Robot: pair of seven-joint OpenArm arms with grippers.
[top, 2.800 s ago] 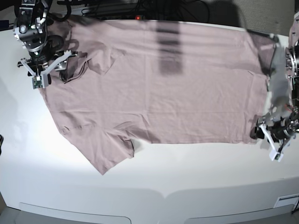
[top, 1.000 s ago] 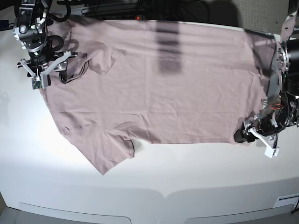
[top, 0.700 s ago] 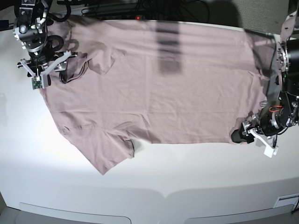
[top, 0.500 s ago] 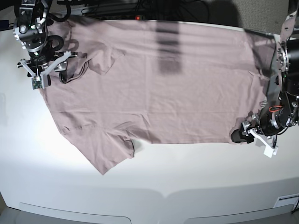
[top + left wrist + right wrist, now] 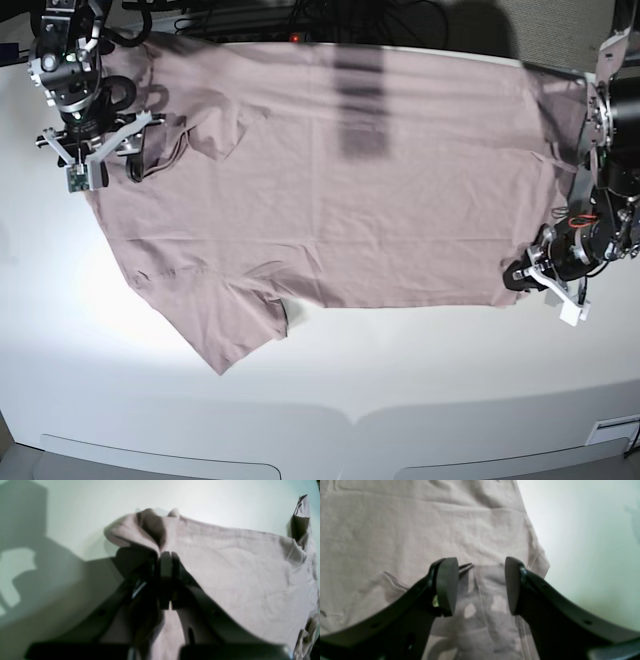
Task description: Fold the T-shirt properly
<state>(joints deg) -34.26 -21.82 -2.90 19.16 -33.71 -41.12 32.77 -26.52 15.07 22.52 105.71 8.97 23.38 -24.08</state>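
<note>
Left wrist view shows the left end effector [image 5: 165, 555] pinched tight on a bunched hem corner of the T-shirt [image 5: 340, 180], likely to carry that corner over for a fold. Most of the shirt lies flat across the bench [image 5: 400, 390], toward its far edge. Near the far left corner, the right end effector [image 5: 481, 585] hangs wide apart above the collar-and-shoulder cloth, gripping nothing.

We see the T-shirt [image 5: 340, 180], dusty pink-mauve, spread flat and lightly wrinkled across the worktop's far half; one sleeve points toward the near-left corner; its near-right hem corner is bunched and lifted.
</note>
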